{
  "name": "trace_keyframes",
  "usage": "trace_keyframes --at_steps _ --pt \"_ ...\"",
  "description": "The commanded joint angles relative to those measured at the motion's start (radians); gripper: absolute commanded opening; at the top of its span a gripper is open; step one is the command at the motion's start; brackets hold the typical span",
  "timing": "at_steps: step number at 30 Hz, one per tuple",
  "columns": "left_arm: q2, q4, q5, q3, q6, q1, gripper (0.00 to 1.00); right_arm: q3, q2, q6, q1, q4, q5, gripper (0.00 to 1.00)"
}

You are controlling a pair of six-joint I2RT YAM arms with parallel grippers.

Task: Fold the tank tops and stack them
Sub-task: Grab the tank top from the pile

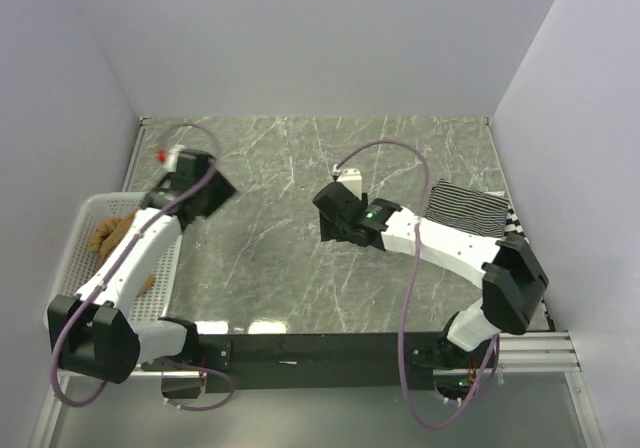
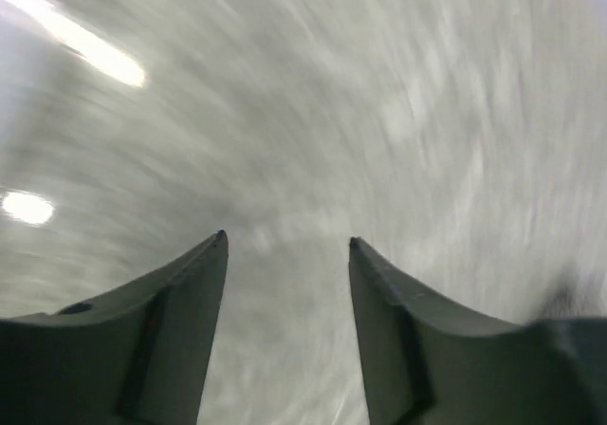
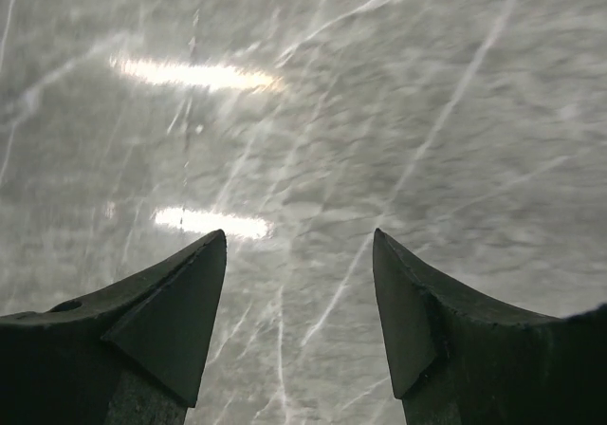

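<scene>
Left tool [image 2: 287, 245] and right tool [image 3: 300, 235] both stand apart, empty; the tan-brown top [image 1: 108, 234] lies in the basket [image 1: 72, 253] at the left edge of the desk [image 1: 280, 258], beside the left tool.

Left gripper [image 2: 287, 242] hangs with its jaws apart, nothing between the fingertips. Right gripper [image 3: 300, 233] is spread wide too, the gap between its fingers bare.

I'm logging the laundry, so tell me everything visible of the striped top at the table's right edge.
The thin-striped tank top is soft fabric with fine dark and pale stripes, lying flat on the marble-look table by its right edge. The right arm crosses over its near side, hiding part. Nothing grips it.
</scene>
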Motion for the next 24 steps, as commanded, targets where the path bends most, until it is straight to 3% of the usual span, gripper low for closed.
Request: trace_keyframes --at_steps 1,3,9,17,24 --pt "-0.047 -0.17 -0.274 0.073 -0.141 0.178 0.61 0.023 0.013 -0.018 0.014 0.076 -0.032 0.7" --pt "-0.054 -0.19 -0.27 0.067 -0.213 0.332 0.7 0.003 0.002 -0.033 0.018 0.107 -0.061 0.7" --pt "0.006 -0.253 -0.366 0.065 -0.364 0.54 0.78 -0.064 -0.065 -0.062 0.019 0.144 -0.135 0.7" --pt "0.161 -0.208 -0.393 0.047 -0.415 0.644 0.87 -0.158 -0.149 -0.059 0.019 0.171 -0.141 0.7" --pt "0.284 -0.193 -0.416 0.053 -0.433 0.68 0.8 -0.175 -0.151 -0.058 0.018 0.179 -0.147 0.7"
